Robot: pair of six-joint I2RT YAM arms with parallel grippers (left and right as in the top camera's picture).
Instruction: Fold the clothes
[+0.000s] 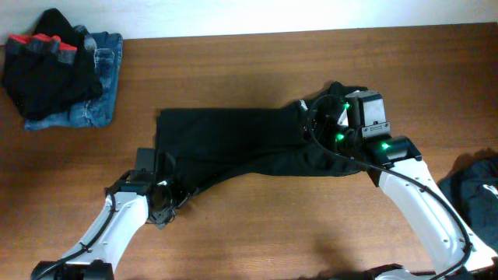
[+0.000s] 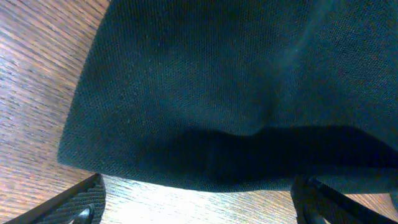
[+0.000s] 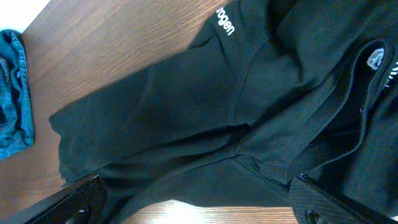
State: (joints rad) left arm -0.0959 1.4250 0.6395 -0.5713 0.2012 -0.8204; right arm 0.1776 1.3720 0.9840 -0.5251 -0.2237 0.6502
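The black top [image 1: 241, 140] lies spread across the middle of the wooden table, its sleeves trailing toward the front left. My left gripper [image 1: 165, 204] is open at the garment's front-left corner. In the left wrist view its fingers [image 2: 199, 205] stand wide apart over bare wood, with the fabric edge [image 2: 217, 112] just ahead. My right gripper [image 1: 323, 126] is open over the garment's right end. In the right wrist view its fingers [image 3: 202, 205] straddle the black cloth [image 3: 186, 106], which shows white lettering [image 3: 225, 25] and the neck label [image 3: 376, 59].
A pile of black and red clothes on blue denim [image 1: 62, 70] sits at the back left, and the denim also shows in the right wrist view [image 3: 12, 93]. Another dark garment [image 1: 476, 194] lies at the right edge. The table's back edge meets a white wall.
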